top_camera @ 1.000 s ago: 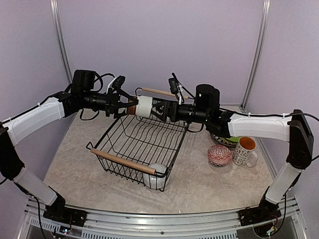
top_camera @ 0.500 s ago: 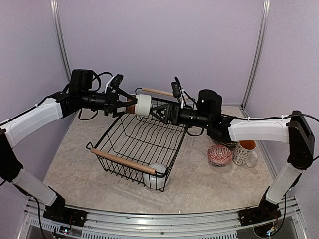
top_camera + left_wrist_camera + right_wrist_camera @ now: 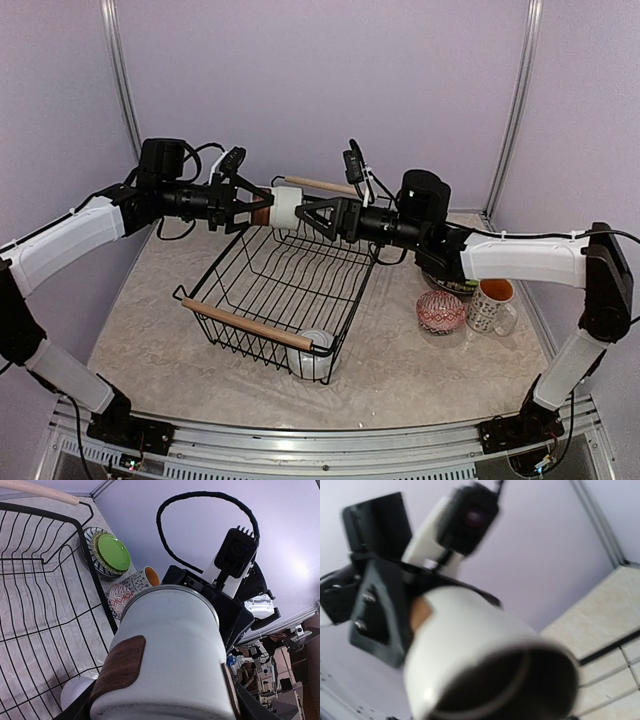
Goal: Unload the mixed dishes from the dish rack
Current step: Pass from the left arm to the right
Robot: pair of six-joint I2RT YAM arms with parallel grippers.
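Jaws of the left gripper [image 3: 258, 208] clench a white cylindrical mug with a brown patch [image 3: 286, 208], upper centre; the right gripper [image 3: 306, 212] gapes. A premature release would drop it into the black wire dish rack [image 3: 212, 265].

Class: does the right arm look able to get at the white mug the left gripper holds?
Probably yes: the right gripper is open and level with the white mug, facing its free end with nothing between; the left gripper grips only the other end.

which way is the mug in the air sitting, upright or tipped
Tipped on its side: the left gripper holds the mug level above the dish rack, its open mouth facing the right wrist camera.
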